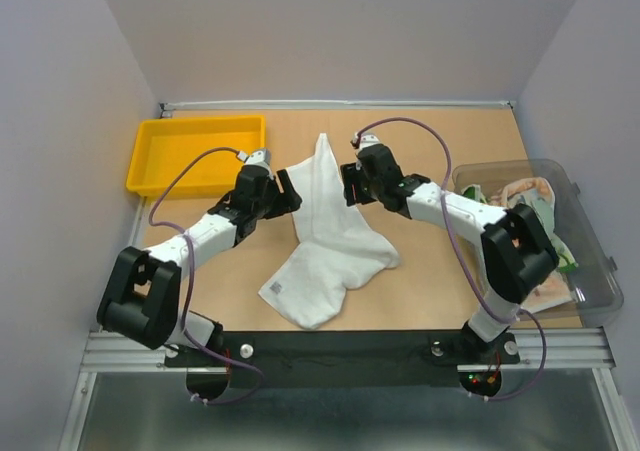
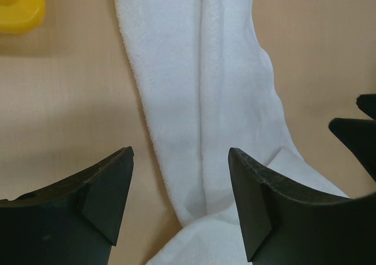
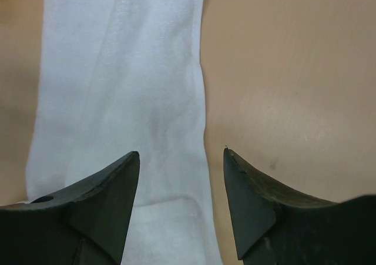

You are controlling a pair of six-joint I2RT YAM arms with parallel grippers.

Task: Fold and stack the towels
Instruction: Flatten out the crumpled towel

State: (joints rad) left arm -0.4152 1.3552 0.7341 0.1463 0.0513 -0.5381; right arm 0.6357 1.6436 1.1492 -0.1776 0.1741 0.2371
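White towel [image 1: 325, 241] lies rumpled on the worktop [image 1: 450, 141], its narrow bunched end between the two grippers. Left gripper [image 2: 179, 153] and right gripper [image 3: 182, 153] are both released, holding nothing. Step, likely: spreading before the first fold. Next: pinch the edges beneath each gripper and pull flat.

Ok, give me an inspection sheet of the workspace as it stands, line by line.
Surface: tan table, no spills seen.
Job's things: white towel lies rumpled, unfolded, mid-table; more towels heaped in clear bin, right.
Clutter: yellow tray, far left, nothing seen in it.
Claws: left claw and right claw open, flanking the white towel's narrow far end, holding nothing.
Cables: purple cables loop from both arms.
Surroundings: plain grey walls.
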